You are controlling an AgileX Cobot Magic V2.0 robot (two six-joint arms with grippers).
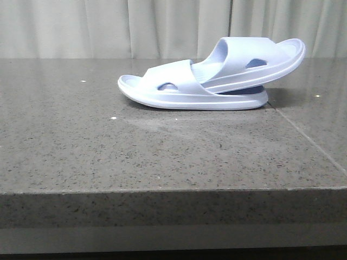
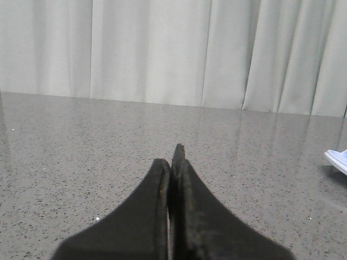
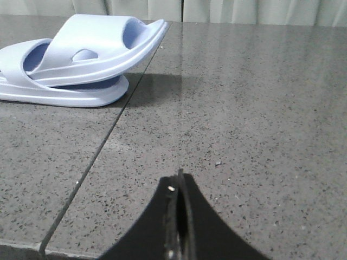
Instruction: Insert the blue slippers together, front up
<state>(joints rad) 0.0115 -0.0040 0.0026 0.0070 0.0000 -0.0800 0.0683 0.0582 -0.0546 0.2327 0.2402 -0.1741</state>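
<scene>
Two pale lavender-blue slippers lie nested on the grey stone table. The lower slipper [image 1: 162,89] lies flat with its sole down. The upper slipper [image 1: 255,57] has its front pushed under the lower one's strap and its other end tilted up to the right. Both also show in the right wrist view [image 3: 81,49]. Only a slipper tip [image 2: 339,160] shows in the left wrist view. My left gripper [image 2: 172,157] is shut and empty, well apart from them. My right gripper [image 3: 179,181] is shut and empty, well apart from them. Neither gripper shows in the front view.
The grey speckled table [image 1: 108,141] has a seam [image 1: 309,138] running diagonally at the right, and its front edge [image 1: 162,189] is near the camera. Pale curtains [image 1: 108,27] hang behind the table.
</scene>
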